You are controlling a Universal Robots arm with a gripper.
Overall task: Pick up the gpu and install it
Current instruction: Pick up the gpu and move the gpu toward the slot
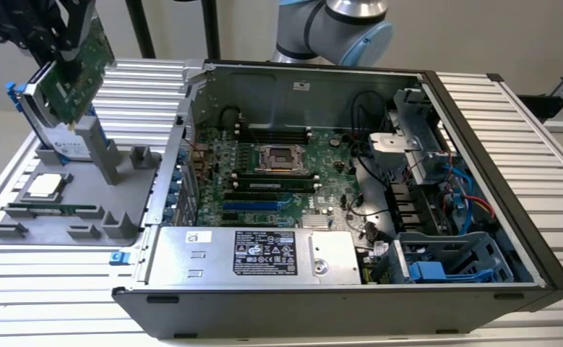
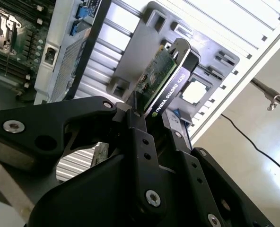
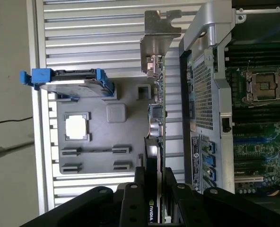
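Note:
The gpu (image 1: 81, 66), a green circuit board, hangs tilted in the air at the exterior view's upper left, above the grey parts tray (image 1: 117, 189). My gripper (image 1: 58, 35) is shut on its upper part. In both wrist views the black fingers (image 2: 139, 124) clamp the card (image 2: 164, 75) between them. The first wrist view shows the card (image 3: 157, 118) edge-on, its silver bracket (image 3: 158, 41) at the end away from the gripper (image 3: 155, 188). Towards the exterior view's right of it lies the open computer case (image 1: 474, 108) with its motherboard (image 1: 261, 173).
On the tray stand a silver hard drive in a blue frame (image 1: 58, 137), a processor chip (image 1: 45, 186) and a thin memory stick (image 1: 64, 211). Blue and black expansion slots (image 1: 252, 204) sit on the motherboard. The case wall (image 1: 170, 173) rises between tray and motherboard.

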